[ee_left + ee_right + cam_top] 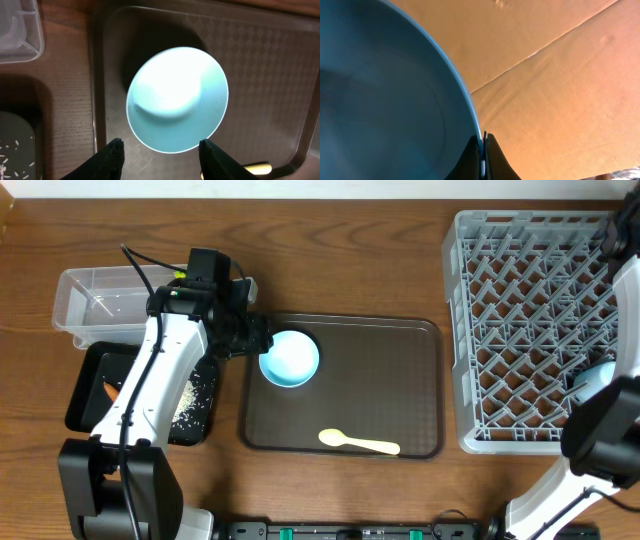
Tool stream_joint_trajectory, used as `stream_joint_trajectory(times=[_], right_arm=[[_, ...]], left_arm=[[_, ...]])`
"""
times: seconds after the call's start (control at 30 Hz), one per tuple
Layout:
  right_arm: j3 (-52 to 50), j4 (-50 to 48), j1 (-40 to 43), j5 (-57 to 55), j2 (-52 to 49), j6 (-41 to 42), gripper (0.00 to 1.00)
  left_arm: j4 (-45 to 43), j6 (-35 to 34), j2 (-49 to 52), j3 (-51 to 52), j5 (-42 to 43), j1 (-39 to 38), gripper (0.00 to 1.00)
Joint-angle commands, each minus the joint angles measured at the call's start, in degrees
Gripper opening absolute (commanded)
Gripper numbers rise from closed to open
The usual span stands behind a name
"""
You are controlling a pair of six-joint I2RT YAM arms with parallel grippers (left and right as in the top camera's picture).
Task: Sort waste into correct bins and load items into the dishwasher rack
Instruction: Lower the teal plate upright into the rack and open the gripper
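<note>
A light-blue bowl (290, 358) stands upright at the left of the brown serving tray (400, 380). It also shows in the left wrist view (177, 97). My left gripper (161, 148) is open and empty, with a finger on each side of the bowl's near rim. My right gripper (484, 142) is shut on the rim of a second blue bowl (385, 100), which shows by the grey dishwasher rack's (530, 330) right edge (597, 375). A cream spoon (358, 443) lies at the tray's front. The black tray (90, 370) holds rice grains (195, 402) and a carrot piece (111, 391). The tissue, packet, plate and cup are out of view.
The clear tub (100, 300) stands behind the black tray at the far left. My left arm reaches over both bins. My right arm (605, 425) stands along the rack's right side. The right wrist view shows a tan cardboard-like surface (560, 75) behind the bowl.
</note>
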State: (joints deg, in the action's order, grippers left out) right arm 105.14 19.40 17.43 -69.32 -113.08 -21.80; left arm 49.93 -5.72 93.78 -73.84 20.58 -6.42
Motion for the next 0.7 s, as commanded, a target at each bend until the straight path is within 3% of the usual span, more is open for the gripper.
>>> stream_joint_trajectory(times=[0.0,0.67], right_arm=[[0.79,-1.42,0.79,-3.87,-0.59,0.5,0.01],[0.76,-3.3,-1.11,0.66,-9.2,-1.18,0.01]], left_arm=[[0.37,0.74,-0.35,-0.04,-0.7,0.28,0.51],[0.35,-0.57,-0.35,-0.04,-0.7,0.28,0.51]])
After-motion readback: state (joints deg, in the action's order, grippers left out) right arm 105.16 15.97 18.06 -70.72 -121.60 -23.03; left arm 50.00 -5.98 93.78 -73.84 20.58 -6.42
